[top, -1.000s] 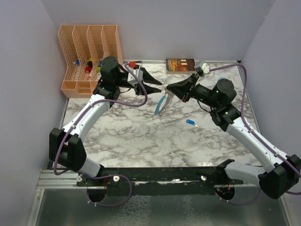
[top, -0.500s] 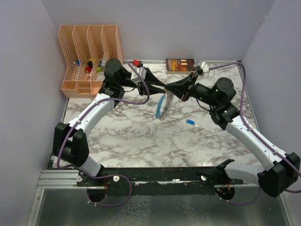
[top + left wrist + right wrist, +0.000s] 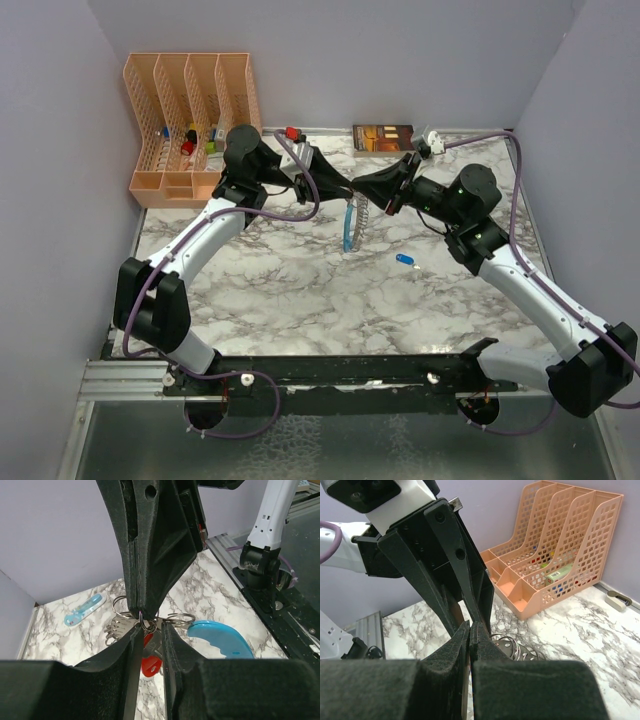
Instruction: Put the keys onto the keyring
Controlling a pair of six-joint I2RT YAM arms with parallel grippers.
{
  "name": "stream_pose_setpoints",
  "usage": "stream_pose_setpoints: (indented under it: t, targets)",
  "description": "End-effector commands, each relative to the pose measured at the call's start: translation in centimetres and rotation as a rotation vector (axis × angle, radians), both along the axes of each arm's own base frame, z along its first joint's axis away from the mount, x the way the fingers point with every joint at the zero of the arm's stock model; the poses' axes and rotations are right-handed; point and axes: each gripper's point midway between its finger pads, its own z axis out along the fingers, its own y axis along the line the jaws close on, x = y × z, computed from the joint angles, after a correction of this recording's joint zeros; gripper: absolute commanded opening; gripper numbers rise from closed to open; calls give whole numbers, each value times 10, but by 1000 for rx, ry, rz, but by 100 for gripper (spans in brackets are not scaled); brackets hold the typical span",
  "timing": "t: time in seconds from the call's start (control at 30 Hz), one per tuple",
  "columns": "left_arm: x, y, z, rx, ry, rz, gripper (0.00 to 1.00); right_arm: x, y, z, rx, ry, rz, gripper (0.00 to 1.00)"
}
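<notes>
Over the back middle of the marble table, my right gripper (image 3: pixel 360 188) is shut on a small ring of the keyring (image 3: pixel 122 622), holding it in the air. The grey rings bunch under its fingertips (image 3: pixel 141 605). The light-blue strap (image 3: pixel 348 225) hangs straight down and shows at the right in the left wrist view (image 3: pixel 220 639). My left gripper (image 3: pixel 336 186) meets it tip to tip from the left, jaws a narrow gap apart (image 3: pixel 150 627). A key with a red tag (image 3: pixel 150 664) hangs from the ring and shows in that gap. I cannot tell whether the pads touch it.
An orange mesh file organizer (image 3: pixel 190 110) stands at the back left with small items inside. A brown book (image 3: pixel 383 137) lies against the back wall. A pale-blue see-through object (image 3: pixel 404 260) lies on the table right of the hanging strap. Pale lavender walls close both sides.
My left gripper has moved right until its tips meet the right gripper, and its jaws have narrowed. The blue strap has swung from slanted to hanging straight.
</notes>
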Motion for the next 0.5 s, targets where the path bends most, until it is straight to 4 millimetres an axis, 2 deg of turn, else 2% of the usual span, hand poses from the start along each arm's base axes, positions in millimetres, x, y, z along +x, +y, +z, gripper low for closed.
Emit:
stream_pose_setpoints:
  t: [0.0, 0.23, 0.47]
  targets:
    - [-6, -2, 11, -11, -38, -36, 23, -7, 2, 22, 44, -63, 26, 1]
    - [-6, -2, 16, -14, -36, -35, 21, -7, 2, 19, 43, -60, 27, 1]
    - [-7, -2, 16, -15, -39, -41, 4, -7, 3, 17, 43, -54, 33, 1]
